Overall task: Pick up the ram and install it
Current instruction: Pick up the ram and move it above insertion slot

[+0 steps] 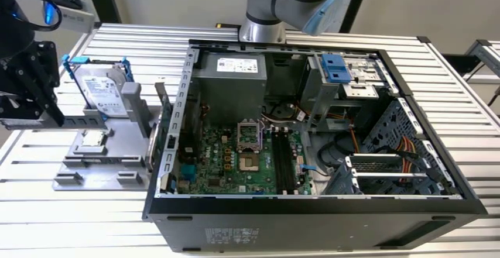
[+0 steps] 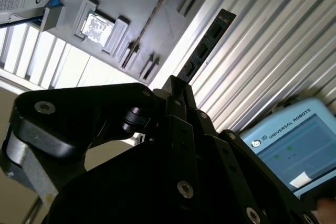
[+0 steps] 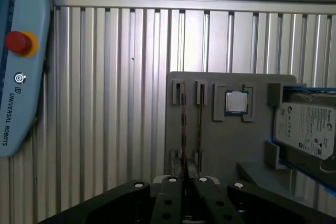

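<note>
The ram's (image 2: 205, 46) lower end is hidden inside the claw (image 2: 176, 83), the pendant (image 2: 294, 140) cut off.

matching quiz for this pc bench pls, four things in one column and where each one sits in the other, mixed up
1. thin dark ram stick
2. small square silver CPU chip
3. silver hard drive in a blue frame
4. green motherboard

a. inside the open black computer case
b. gripped by the black tool
c. flat in a recess of the grey holder plate
d. propped upright on that plate

Pairs: 1-b, 2-c, 3-d, 4-a
</note>
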You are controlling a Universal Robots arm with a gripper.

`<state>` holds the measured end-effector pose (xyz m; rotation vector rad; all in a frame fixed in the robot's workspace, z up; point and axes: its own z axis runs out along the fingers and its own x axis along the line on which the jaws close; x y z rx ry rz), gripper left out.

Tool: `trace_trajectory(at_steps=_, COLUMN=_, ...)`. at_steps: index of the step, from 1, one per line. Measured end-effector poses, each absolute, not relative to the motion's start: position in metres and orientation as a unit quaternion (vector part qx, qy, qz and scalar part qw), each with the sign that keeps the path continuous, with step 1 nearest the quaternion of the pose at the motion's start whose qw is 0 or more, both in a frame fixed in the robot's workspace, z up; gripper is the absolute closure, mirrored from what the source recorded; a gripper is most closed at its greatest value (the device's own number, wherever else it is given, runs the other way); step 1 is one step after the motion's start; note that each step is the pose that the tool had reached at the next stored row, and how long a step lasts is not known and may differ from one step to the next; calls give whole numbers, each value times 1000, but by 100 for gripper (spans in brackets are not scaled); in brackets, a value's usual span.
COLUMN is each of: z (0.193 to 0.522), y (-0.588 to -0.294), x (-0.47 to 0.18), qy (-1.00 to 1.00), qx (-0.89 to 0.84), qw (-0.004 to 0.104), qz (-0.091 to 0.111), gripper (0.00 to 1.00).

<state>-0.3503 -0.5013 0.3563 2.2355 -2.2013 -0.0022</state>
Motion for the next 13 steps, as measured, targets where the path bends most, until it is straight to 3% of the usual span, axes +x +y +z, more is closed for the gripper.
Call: trace_trajectory(at_steps=13, z=367, y=-501, x=-350, qy=-702, qx=713, qw=2, qz=-1, gripper=100)
